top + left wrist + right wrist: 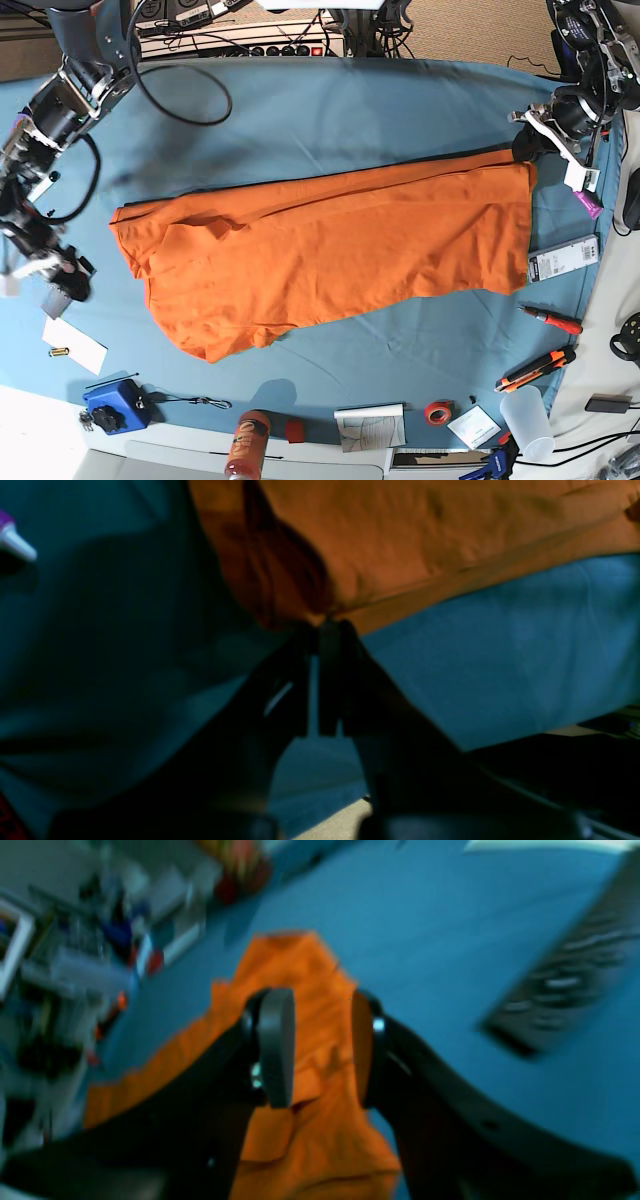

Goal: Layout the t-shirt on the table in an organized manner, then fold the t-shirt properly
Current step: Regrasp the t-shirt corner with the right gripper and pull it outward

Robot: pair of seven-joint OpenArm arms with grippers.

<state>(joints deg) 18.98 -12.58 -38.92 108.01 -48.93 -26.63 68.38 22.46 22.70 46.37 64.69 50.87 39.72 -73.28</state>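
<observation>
The orange t-shirt [330, 250] lies spread lengthwise across the teal table [350, 110], rumpled at its left end. In the base view my left gripper [525, 148] is at the shirt's far right corner. The left wrist view shows that gripper [327, 625] shut on the edge of the t-shirt [400, 540] above the table [500, 655]. My right gripper [60, 275] hovers just off the shirt's left end. In its wrist view the right gripper [320, 1040] is open, nothing between the pads, and the t-shirt [300, 970] lies beyond on the table [425, 915].
Along the right edge lie a white packet [562, 258], a pink marker [588, 203], a red screwdriver [550, 320], an orange knife [535, 370] and a cup [525, 420]. At the front are a blue box [112, 405], a bottle [245, 445], a booklet [370, 428] and a paper note [75, 345].
</observation>
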